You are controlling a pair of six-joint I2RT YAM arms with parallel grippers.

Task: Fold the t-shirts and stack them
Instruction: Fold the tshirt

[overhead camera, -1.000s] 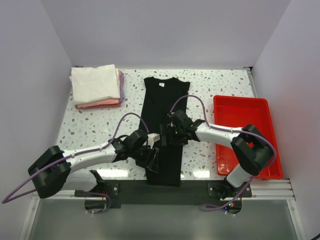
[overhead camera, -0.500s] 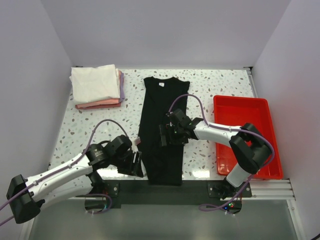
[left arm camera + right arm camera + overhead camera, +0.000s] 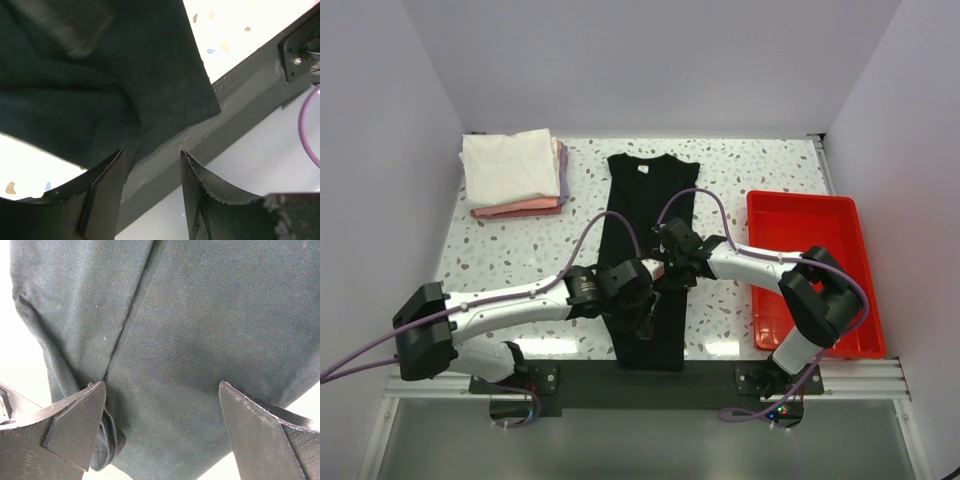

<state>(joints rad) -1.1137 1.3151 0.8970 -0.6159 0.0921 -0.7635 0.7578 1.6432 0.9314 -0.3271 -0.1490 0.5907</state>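
Black shirt [image 3: 642, 200] lies mid-table, long axis 12-to-6; left gripper [image 3: 638, 308], fingers apart and empty, hovers nearest its 6 o'clock hem; right gripper [image 3: 658, 268], spread wide, straddles its middle.

A robot lab cell: plain white walls [image 3: 650, 60] box in a speckled tabletop [image 3: 500, 250] (black mounting rail [image 3: 650, 388] along its near edge).

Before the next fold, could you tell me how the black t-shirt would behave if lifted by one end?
Probably floppy: the black t-shirt lies flat with soft creases, so a lifted end would likely droop. Pushed, it would probably bunch, as its rumpled edge suggests.
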